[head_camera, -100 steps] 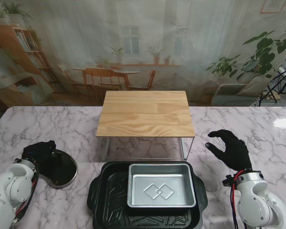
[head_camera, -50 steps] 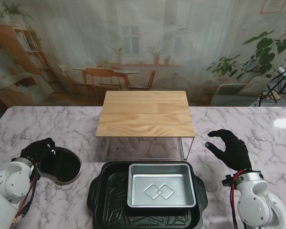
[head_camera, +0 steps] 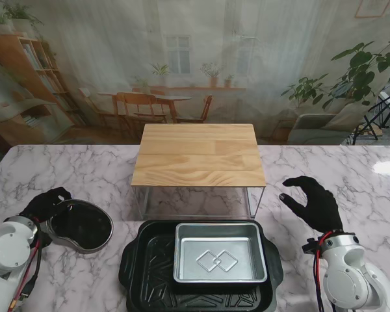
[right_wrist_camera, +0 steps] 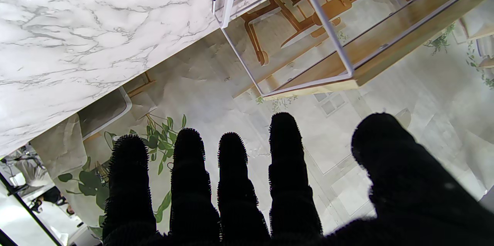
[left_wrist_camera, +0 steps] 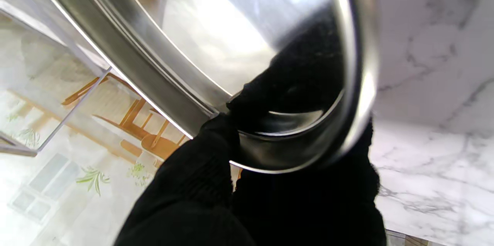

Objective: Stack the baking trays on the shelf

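Observation:
A kidney-shaped dark metal pan (head_camera: 84,225) lies at my left on the marble table. My left hand (head_camera: 44,203) is shut on its far-left rim. In the left wrist view the thumb (left_wrist_camera: 216,149) presses inside the shiny rim of the pan (left_wrist_camera: 231,37), with the other fingers under it. A silver rectangular tray (head_camera: 220,252) sits inside a large black baking tray (head_camera: 136,266) near me at centre. Just beyond them stands the shelf (head_camera: 198,156), wooden-topped on a white wire frame. My right hand (head_camera: 315,203) hovers open to the right of the shelf, holding nothing.
The right wrist view shows spread black fingers (right_wrist_camera: 231,184) pointing toward the shelf's corner (right_wrist_camera: 347,72) over the marble table (right_wrist_camera: 77,26). A printed room backdrop (head_camera: 195,58) runs behind the table's far edge.
My left arm has moved a little up and to the left, and the hand, still at the pan's left rim, has tipped the pan up. More of the pan shows. The right hand has not moved.

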